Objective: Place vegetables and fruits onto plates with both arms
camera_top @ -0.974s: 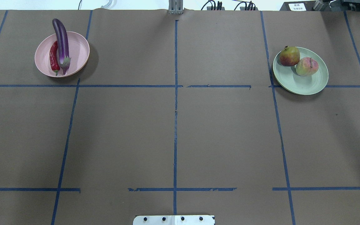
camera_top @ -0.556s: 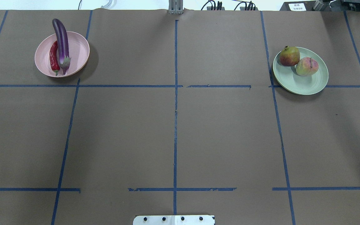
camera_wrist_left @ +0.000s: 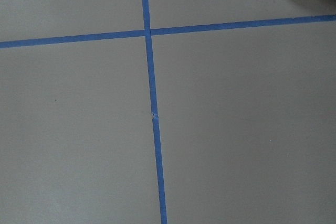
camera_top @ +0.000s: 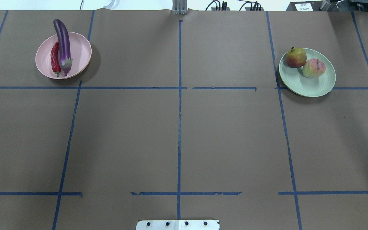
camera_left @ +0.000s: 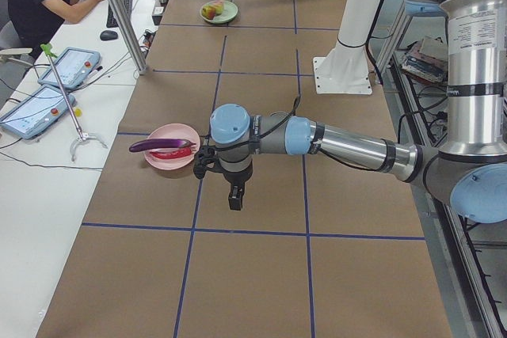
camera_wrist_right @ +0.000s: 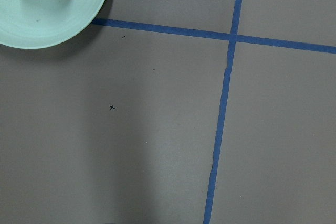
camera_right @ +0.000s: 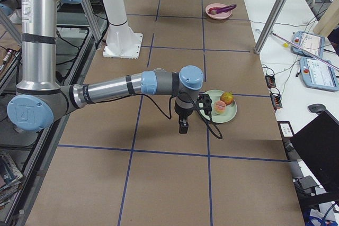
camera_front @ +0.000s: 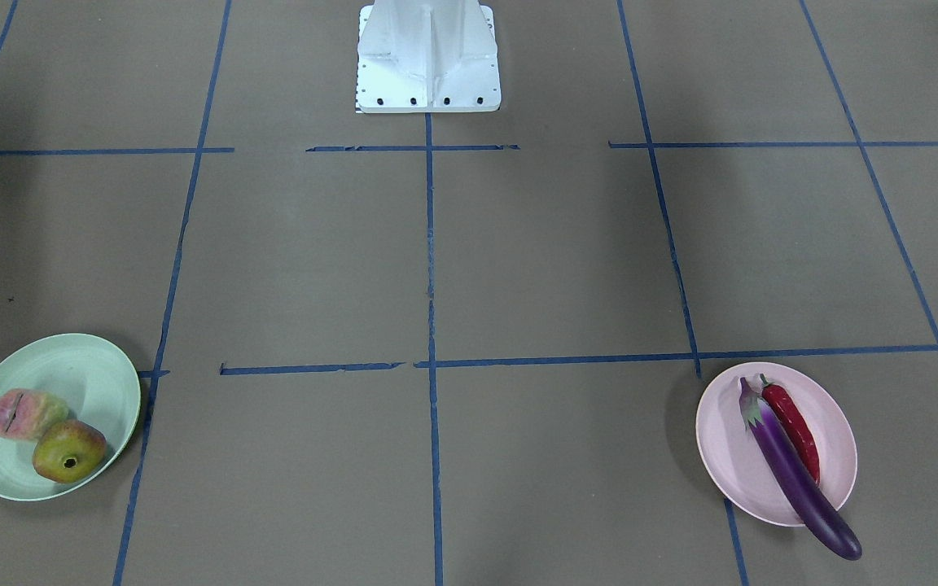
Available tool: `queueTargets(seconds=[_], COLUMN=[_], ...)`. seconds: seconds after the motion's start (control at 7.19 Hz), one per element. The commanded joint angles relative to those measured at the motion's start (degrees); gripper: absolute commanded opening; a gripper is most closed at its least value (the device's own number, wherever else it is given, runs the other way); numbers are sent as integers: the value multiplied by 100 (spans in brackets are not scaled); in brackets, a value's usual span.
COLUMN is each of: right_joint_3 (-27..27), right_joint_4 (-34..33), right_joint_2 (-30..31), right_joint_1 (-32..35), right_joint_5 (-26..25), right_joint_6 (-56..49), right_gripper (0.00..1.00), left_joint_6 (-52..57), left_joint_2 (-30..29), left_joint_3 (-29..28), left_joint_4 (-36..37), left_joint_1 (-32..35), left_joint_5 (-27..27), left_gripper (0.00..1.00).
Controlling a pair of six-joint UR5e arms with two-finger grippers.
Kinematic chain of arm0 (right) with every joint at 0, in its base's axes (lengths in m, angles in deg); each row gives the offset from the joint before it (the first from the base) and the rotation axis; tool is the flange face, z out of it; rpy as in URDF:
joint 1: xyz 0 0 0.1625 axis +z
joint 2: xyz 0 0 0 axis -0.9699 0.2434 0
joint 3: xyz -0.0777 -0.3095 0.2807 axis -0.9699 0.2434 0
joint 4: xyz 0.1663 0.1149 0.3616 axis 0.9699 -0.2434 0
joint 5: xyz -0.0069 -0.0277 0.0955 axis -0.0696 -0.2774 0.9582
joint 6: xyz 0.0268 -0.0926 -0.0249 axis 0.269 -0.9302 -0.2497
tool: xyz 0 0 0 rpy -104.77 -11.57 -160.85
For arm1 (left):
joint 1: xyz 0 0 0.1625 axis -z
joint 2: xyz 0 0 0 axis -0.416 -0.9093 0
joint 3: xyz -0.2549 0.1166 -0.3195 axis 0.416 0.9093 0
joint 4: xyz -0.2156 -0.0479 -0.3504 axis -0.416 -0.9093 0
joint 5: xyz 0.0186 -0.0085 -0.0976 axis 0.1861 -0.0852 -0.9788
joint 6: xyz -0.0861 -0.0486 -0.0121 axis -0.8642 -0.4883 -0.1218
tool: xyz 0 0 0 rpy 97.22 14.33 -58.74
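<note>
The purple eggplant [camera_top: 63, 41] and the red chili [camera_top: 55, 59] lie on the pink plate [camera_top: 78, 54] at the far left; the eggplant's tip sticks out over the rim. The red-yellow fruit [camera_top: 296, 57] and the pale green-pink fruit [camera_top: 313, 68] sit on the mint plate [camera_top: 311, 84] at the far right. My left gripper [camera_left: 235, 199] hangs over the table beside the pink plate [camera_left: 166, 157]. My right gripper [camera_right: 183, 126] hangs beside the mint plate [camera_right: 225, 115]. Both show only in the side views, so I cannot tell whether they are open or shut.
The white base pedestal [camera_front: 428, 57] stands at the robot's edge of the table. Blue tape lines [camera_top: 179, 127] cross the brown table cover. An operators' desk with tablets [camera_left: 47, 93] and a metal post [camera_left: 119, 13] runs along the far side.
</note>
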Motion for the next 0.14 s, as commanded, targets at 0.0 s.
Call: queueTargets(seconds=[0.0], right_joint_3=[8], right_joint_4=[0], right_joint_2=[0], right_joint_1=[-8], right_joint_5=[-9], right_joint_6=[0], right_gripper=[100], left_joint_6=[0], left_joint_2=[0], left_joint_3=[11], left_joint_4=[-1], left_joint_1=[0], left_joint_5=[0], left_gripper=[100])
